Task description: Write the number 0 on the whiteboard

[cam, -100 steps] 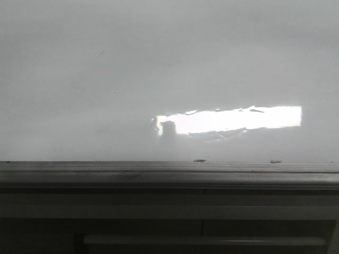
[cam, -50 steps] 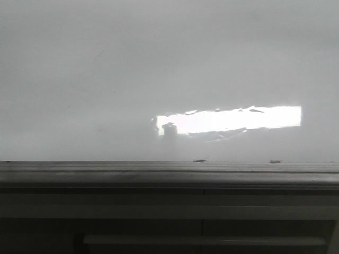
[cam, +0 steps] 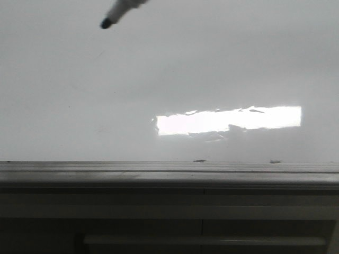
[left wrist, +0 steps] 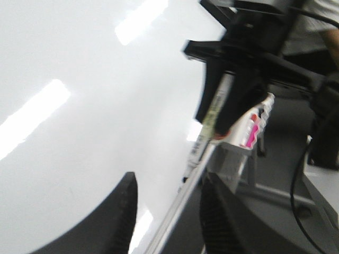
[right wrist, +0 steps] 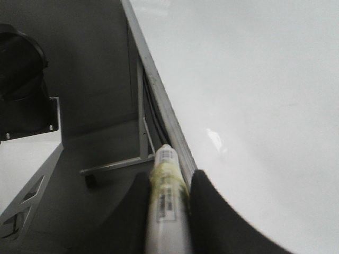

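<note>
The whiteboard [cam: 222, 63] fills most of the front view, with a bright rectangular glare and a grey metal rim [cam: 169, 172] along its lower edge. I see no number 0 on it. A marker [cam: 119, 11] with a dark tip pokes in at the top left of the front view, just off the board. My right gripper [right wrist: 169, 177] is shut on this marker [right wrist: 168, 211], beside the board's rim [right wrist: 159, 106]. In the left wrist view the right gripper [left wrist: 233, 79] holds the marker [left wrist: 204, 140] near the rim. My left gripper [left wrist: 170, 182] is open and empty over the board's edge.
A grey metal stand frame [right wrist: 114, 164] and a black device [right wrist: 21, 90] lie beyond the board's rim. A white and pink object [left wrist: 254, 124] sits behind the right gripper. Two small dark marks [cam: 199, 160] sit just above the rim.
The marker tip has come into the front view at the top left. The dark reflection at the left end of the glare has gone.
</note>
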`<state>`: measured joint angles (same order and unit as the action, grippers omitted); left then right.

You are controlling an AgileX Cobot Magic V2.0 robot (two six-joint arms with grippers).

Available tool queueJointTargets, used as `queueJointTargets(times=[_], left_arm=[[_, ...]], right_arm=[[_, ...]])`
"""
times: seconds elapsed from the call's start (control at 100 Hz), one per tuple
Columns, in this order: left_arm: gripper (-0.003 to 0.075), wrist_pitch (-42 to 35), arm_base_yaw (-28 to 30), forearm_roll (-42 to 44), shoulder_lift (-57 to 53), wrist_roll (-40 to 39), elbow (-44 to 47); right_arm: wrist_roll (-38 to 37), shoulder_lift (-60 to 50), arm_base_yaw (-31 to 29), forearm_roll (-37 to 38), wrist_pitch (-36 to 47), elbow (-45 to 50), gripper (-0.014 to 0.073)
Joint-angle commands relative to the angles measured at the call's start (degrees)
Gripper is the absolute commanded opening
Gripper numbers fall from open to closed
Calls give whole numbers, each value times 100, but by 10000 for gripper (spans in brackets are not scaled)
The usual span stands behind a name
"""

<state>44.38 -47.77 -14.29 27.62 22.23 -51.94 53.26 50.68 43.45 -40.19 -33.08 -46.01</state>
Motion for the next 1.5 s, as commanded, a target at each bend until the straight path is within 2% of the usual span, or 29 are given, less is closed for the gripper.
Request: queueJointTargets(times=[0.0,0.11,0.22,0.41,0.48,0.66,1.16,1.35,1.49], left_arm=[[189,-999,-39,487,-411,-945,351],[155,-1578,-39,1054,-1021,-1748,1029],[133,-2057,-39,1429,-1471,-2070,1701],[115,-2673,-39,1514,-1750,-2465,2444],[115,-2857,-39,1514,-1750,-2505,2586],[115,-3123,-39,1502,-1750,-2505,2693],[115,-3140,-39,1493,-1750,-2505,2693],[115,-3140,-39,1493,-1750,-2505,2693],[115,-3140,-39,1493,-1750,-2505,2693]], right_arm=[[-239,-737,-97,-122,548,357,-46],[-478,-1520,-137,-78,770,902,-46],[-869,-2244,-251,271,1002,1199,-46],[-2236,-2800,-839,2063,1103,1242,-46],[-2505,-2786,-1131,2447,1088,1242,-46],[-2528,-2569,-1709,2455,1088,1158,-46],[-2528,-1372,-1711,2279,1083,185,-46],[-2528,-929,-1510,2279,1157,57,-46],[-2468,-651,-1060,2279,1404,-27,-46]])
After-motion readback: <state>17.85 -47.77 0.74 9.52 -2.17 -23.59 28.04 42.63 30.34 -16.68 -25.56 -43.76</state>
